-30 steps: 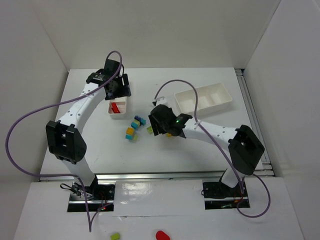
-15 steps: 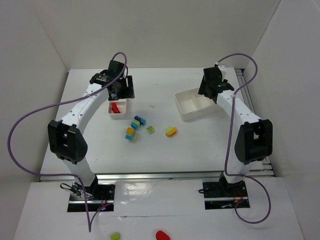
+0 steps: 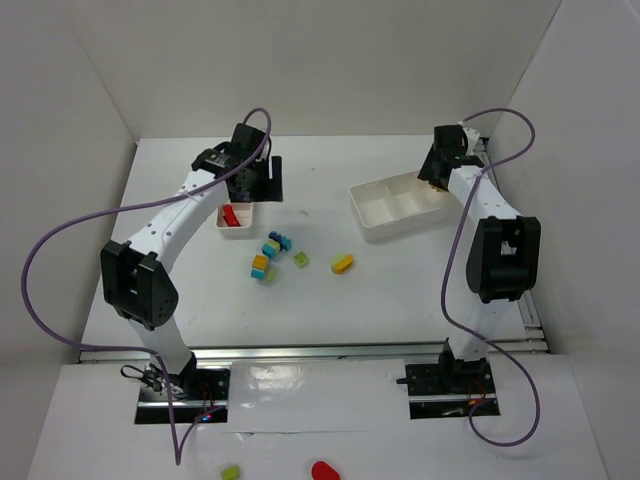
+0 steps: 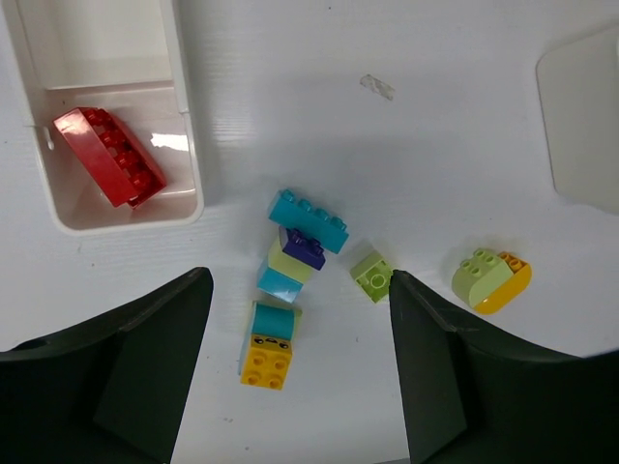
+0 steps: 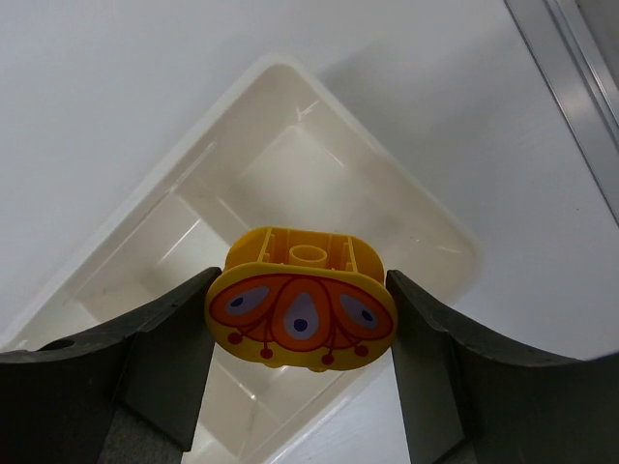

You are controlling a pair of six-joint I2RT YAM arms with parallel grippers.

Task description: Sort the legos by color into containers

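My right gripper (image 5: 302,290) is shut on a yellow-orange brick (image 5: 302,324) with a printed pattern. It holds the brick above the right white tray (image 5: 426,217), at the far right in the top view (image 3: 440,165). My left gripper (image 4: 298,290) is open and empty above the loose bricks: a cyan and purple stack (image 4: 305,232), a cyan-on-yellow brick (image 4: 267,358), a small lime brick (image 4: 372,275) and a lime-and-orange rounded brick (image 4: 490,278). A red brick (image 4: 108,155) lies in an end compartment of the left tray (image 4: 186,145).
The right tray (image 3: 375,215) looks empty in the compartments that show. White walls enclose the table on three sides. A metal rail (image 3: 500,200) runs along the right edge. Two stray pieces, one green (image 3: 231,472) and one red (image 3: 324,470), lie below the table front.
My right arm swung from the table's middle out to the far right tray, carrying the yellow-orange brick. My left gripper drifted right, off the left tray.
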